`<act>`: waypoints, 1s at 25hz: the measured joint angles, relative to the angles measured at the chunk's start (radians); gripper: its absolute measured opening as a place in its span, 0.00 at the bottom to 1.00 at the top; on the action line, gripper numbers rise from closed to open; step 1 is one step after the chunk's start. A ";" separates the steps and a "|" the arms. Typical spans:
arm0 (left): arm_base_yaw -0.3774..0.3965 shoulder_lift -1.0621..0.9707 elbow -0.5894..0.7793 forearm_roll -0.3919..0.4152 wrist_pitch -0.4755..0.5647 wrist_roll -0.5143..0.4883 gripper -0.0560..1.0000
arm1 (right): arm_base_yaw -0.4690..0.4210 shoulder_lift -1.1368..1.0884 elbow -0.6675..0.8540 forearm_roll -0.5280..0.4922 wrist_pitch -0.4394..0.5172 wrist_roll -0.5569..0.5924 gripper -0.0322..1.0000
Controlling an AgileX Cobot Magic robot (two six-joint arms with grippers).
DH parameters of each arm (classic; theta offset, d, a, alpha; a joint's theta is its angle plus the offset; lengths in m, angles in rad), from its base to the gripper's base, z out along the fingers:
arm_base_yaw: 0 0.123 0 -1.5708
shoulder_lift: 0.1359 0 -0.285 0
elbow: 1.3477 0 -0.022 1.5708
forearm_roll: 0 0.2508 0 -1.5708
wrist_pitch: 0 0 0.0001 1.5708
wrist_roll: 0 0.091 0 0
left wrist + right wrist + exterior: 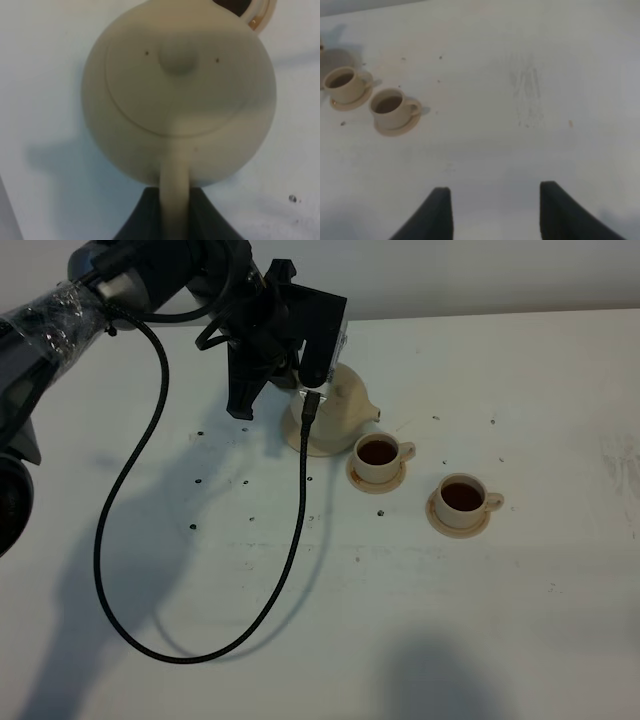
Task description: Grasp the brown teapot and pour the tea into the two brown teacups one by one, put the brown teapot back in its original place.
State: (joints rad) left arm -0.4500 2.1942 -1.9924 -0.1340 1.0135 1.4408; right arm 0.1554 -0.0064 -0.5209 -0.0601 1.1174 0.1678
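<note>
Exterior high view: the left gripper (312,405) and its arm cover most of the brown teapot (345,412) in the upper middle of the frame, hiding its lid, handle and the plate under it. Its spout points right, toward the nearer teacup (380,455); the second teacup (464,498) sits further right. Both hold dark tea. The left wrist view shows dark fingers (142,220) pinching the teapot's loop handle (175,197). The right gripper (492,212) hangs spread over bare table (530,100).

Black arm (120,285), plastic-wrapped, trailing a looping black cable (140,540); dark wedge-shaped fingers (440,212).
</note>
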 joint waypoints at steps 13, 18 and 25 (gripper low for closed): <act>0.020 0.000 0.000 -0.146 -0.003 0.028 0.13 | 0.000 0.000 0.000 0.000 0.000 0.001 0.43; 0.022 0.000 0.000 -0.163 -0.003 0.028 0.13 | 0.000 0.000 0.000 0.000 0.000 0.001 0.43; 0.027 0.000 0.000 -0.182 -0.003 0.028 0.13 | 0.000 0.000 0.000 0.000 0.000 0.001 0.43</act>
State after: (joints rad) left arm -0.4230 2.1942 -1.9924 -0.3160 1.0109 1.4693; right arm 0.1554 -0.0064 -0.5209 -0.0601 1.1174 0.1685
